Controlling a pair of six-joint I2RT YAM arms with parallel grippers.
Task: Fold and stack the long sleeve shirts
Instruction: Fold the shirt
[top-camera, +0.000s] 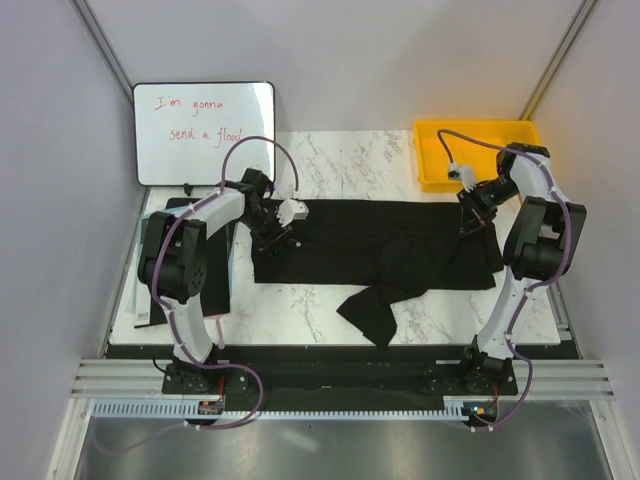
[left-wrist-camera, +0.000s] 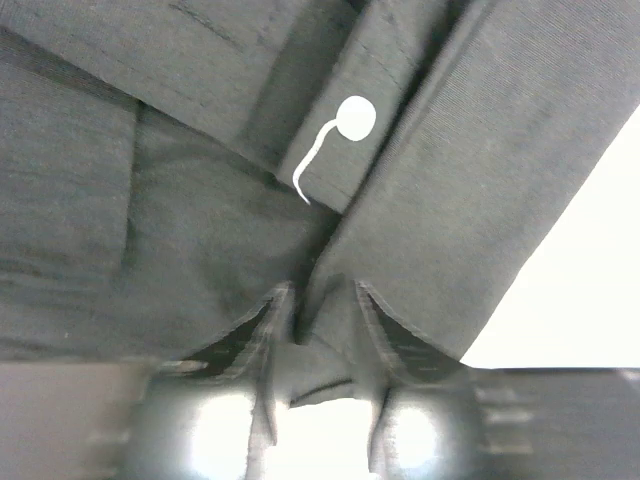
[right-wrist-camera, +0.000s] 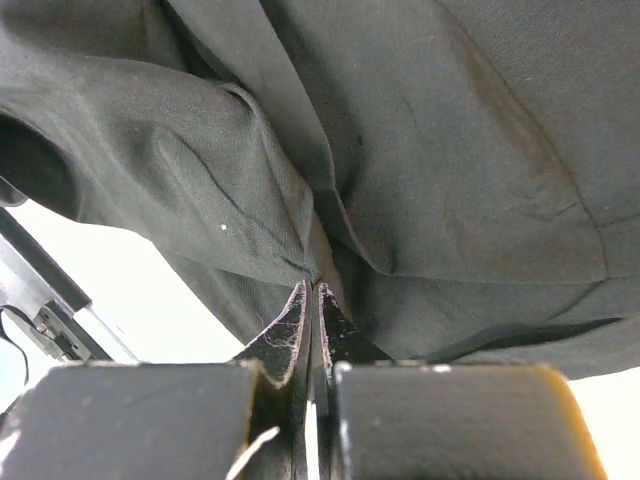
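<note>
Right gripper (right-wrist-camera: 313, 290) pinches the long sleeve shirt (top-camera: 370, 245) at its end by the yellow bin (top-camera: 480, 150); left gripper (left-wrist-camera: 318, 300) straddles a fold at the end farthest from the bin.
Your right gripper has its jaws fully together, with a tuck of black cloth caught at the tips. Your left gripper has its jaws partway apart on either side of a raised hem below a pale button (left-wrist-camera: 355, 117), and the wrist view does not show whether they bite the cloth. The long sleeve shirt lies on the marble table (top-camera: 330, 150), its long axis running from just in front of the bin straight away from it, and one sleeve (top-camera: 372, 310) trails off the side away from the bin. Each arm is nearest its own end, so the fold likely depends on lifting both ends together across that axis. Confirm the left pinch first.
</note>
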